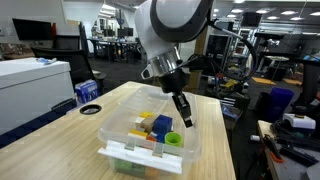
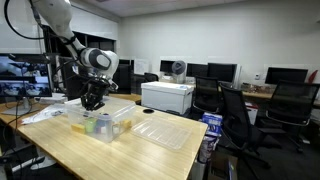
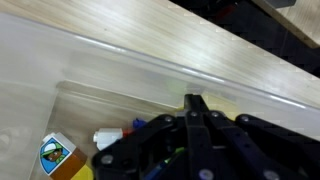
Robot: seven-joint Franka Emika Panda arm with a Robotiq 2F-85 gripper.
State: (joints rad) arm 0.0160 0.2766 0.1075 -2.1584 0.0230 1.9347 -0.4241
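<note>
My gripper (image 1: 186, 119) hangs at the far right side of a clear plastic bin (image 1: 113, 128), just above its rim. In the wrist view the gripper (image 3: 195, 101) has its jaws pressed together, and I see nothing between them. The bin holds small toys: yellow and blue blocks (image 1: 147, 123) and a green cup (image 1: 173, 139), which is the item nearest the fingertips. The wrist view also shows the bin's rim (image 3: 110, 95), a small printed toy block (image 3: 55, 156) and a white piece (image 3: 108, 137) inside. In an exterior view the bin (image 2: 100, 123) sits on the wooden table below the arm.
The bin's clear lid (image 2: 161, 133) lies flat on the table (image 2: 120, 160) beside it. A blue and white carton (image 1: 88, 92) stands near the table's far left corner. A white box (image 2: 167, 96) and office chairs (image 2: 236, 115) lie beyond the table.
</note>
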